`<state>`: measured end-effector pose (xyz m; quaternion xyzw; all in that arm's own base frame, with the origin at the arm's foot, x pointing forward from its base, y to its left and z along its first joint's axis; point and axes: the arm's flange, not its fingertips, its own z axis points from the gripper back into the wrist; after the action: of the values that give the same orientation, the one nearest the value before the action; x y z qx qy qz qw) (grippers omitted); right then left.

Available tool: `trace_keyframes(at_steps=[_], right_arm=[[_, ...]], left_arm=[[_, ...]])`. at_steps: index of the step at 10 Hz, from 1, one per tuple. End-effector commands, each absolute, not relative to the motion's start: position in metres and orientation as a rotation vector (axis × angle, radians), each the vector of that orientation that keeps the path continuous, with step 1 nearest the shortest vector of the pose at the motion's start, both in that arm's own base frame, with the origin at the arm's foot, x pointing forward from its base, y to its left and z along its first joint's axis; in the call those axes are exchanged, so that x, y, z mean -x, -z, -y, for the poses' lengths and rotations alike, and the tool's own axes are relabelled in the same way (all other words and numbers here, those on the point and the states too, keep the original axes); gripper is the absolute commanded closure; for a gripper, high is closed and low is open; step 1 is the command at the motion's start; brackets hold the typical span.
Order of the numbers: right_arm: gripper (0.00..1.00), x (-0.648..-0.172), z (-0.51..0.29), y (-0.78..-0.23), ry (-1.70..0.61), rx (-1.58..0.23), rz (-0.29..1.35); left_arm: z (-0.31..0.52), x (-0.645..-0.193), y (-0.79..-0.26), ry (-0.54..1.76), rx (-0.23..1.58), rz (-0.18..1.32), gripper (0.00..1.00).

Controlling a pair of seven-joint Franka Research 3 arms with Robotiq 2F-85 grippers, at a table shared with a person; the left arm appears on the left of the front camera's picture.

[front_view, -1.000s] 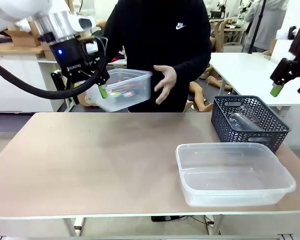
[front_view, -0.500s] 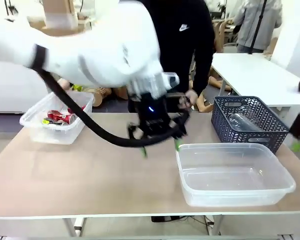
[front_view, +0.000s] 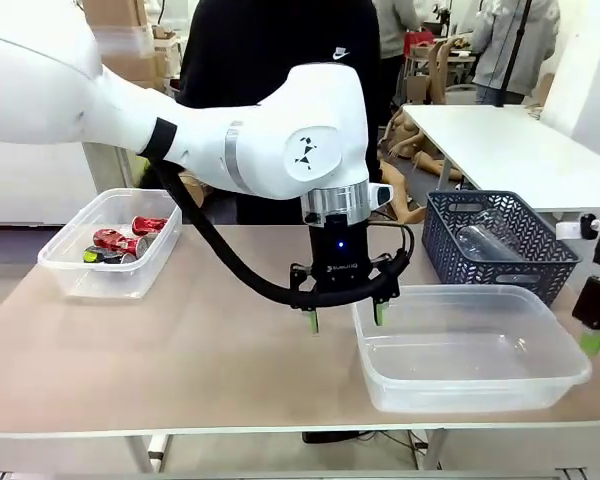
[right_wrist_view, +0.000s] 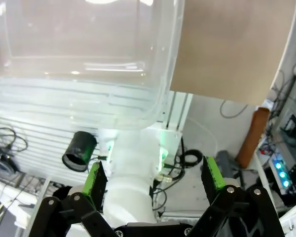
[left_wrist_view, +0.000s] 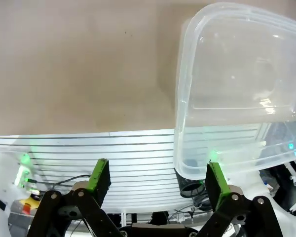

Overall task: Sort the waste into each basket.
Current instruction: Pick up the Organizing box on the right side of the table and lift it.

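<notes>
My left gripper [front_view: 346, 320] hangs fingers-down over the middle of the table [front_view: 180, 350], jaws wide and empty. It straddles the left rim of the empty tub [front_view: 460, 293]; I cannot tell whether a pad touches it. My right gripper [right_wrist_view: 154, 178] hovers inside the table's right edge, at that tub's right end, equally wide and holding nothing. The red cans [front_view: 120, 242] lie in the second tub [front_view: 58, 262], far left. A clear bottle [front_view: 480, 240] lies in the grey basket [front_view: 450, 202] behind the empty tub. A person [front_view: 270, 50] stands opposite.
</notes>
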<state>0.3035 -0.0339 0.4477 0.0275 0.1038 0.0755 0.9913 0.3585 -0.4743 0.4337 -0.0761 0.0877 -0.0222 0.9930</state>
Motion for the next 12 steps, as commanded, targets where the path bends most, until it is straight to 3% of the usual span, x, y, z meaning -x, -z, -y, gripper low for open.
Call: trace_keyframes(at_steps=[1,4,8,12], right_arm=[[0.00,-0.301,0.033,-0.439,-0.153,-0.057,-0.226],[0.00,-0.315,0.023,-0.401,-0.043,-0.115,-0.213],[0.00,-0.334,0.009,-0.351,-0.036,-0.062,-0.214],[0.00,-0.335,0.011,-0.340,0.018,-0.031,-0.185]], left_arm=[[0.487,-0.357,-0.412,0.076,0.185,-0.150,0.00],[0.506,-0.358,-0.382,0.036,0.155,-0.073,0.00],[0.508,-0.358,-0.366,0.031,0.106,-0.091,0.00],[0.509,-0.361,-0.363,0.036,0.113,-0.114,0.00]])
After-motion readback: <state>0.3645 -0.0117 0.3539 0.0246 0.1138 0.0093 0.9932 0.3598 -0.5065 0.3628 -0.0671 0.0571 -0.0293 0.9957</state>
